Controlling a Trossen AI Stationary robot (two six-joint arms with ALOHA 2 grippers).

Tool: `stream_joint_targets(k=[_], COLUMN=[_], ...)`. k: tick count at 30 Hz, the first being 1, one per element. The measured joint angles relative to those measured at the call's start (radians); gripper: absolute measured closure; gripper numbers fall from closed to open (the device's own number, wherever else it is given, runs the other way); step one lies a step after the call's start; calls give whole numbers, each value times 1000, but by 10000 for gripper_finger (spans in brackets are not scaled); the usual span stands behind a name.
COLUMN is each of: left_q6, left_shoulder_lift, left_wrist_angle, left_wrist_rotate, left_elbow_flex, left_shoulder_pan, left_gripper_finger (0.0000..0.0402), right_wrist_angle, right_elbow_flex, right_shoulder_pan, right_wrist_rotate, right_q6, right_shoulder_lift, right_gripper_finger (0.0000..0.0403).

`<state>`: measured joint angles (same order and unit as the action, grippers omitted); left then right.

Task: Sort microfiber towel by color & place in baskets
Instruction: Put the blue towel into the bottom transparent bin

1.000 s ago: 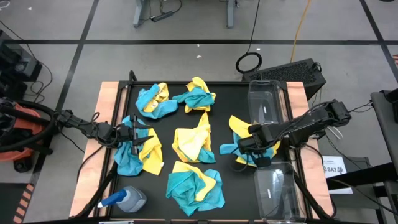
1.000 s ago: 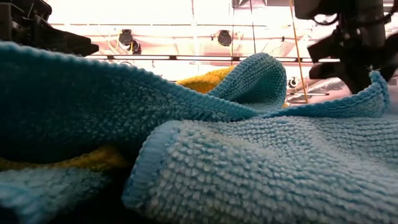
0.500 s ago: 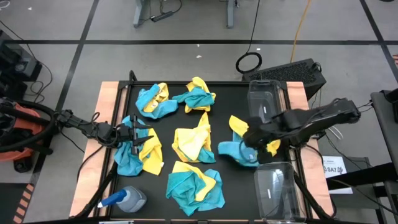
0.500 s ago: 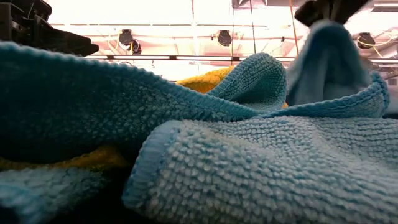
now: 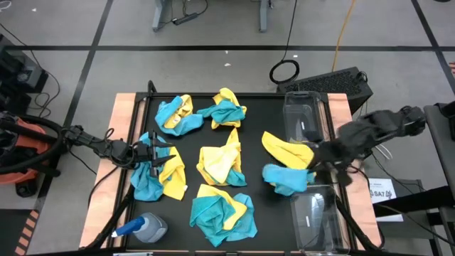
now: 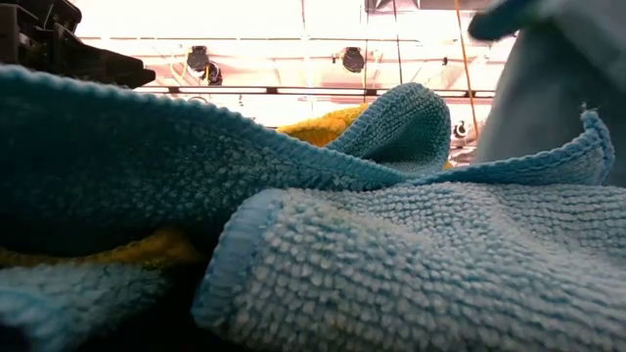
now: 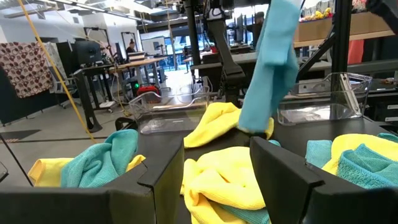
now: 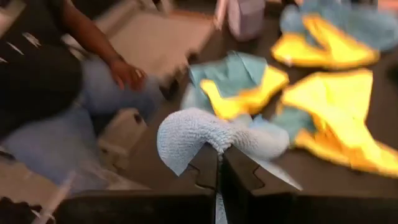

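Observation:
Several piles of yellow and teal microfiber towels [image 5: 220, 163] lie on the black table. My right gripper [image 8: 218, 171] is raised at the right side, shut on a teal towel [image 5: 286, 178] that hangs beside a yellow towel [image 5: 286, 151] lying on the table. The hanging teal towel [image 7: 273, 62] also shows in the left wrist view. Two clear baskets [image 5: 302, 117] [image 5: 320, 220] stand along the right edge. My left gripper [image 5: 153, 151] waits open and level over the left pile [image 5: 158, 178], its fingers [image 7: 280, 177] apart with nothing between them. My right gripper pinches a bunched fold of the teal towel [image 8: 193, 134] between its two shut fingers. The fingers slant downward from the table's right side. The towel hangs slack below them [image 7: 264, 93]; I cannot tell whether its lower end is clear of the yellow towel.
A blue-capped spray bottle [image 5: 146, 227] lies at the near left corner. A person sits beyond the table's near side, hand [image 8: 124, 74] on a knee. A large teal towel [image 6: 391, 254] fills the low view.
My right gripper has risen and drawn back toward the table's right edge, tipping from pointing down to a shallower slant. It stayed shut and pulled the teal towel up off the yellow towel, which has stayed on the table.

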<state>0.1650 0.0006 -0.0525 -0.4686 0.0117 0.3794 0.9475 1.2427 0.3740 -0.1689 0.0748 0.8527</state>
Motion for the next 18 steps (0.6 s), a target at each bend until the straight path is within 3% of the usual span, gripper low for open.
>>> stream_joint_targets(k=[7,18], left_q6=[0,0], left_shoulder_lift=[0,0], left_wrist_angle=[0,0], left_wrist_rotate=[0,0], left_elbow_flex=[0,0], left_shoulder_pan=[0,0], left_gripper_finger=[210,210], right_wrist_angle=[-132,-158], right_elbow_flex=[0,1], right_shoulder_pan=[65,97], right_wrist_rotate=[-61,-336], right_q6=[-172,-420], right_shoulder_lift=[-129,-192], right_gripper_finger=[403,402])
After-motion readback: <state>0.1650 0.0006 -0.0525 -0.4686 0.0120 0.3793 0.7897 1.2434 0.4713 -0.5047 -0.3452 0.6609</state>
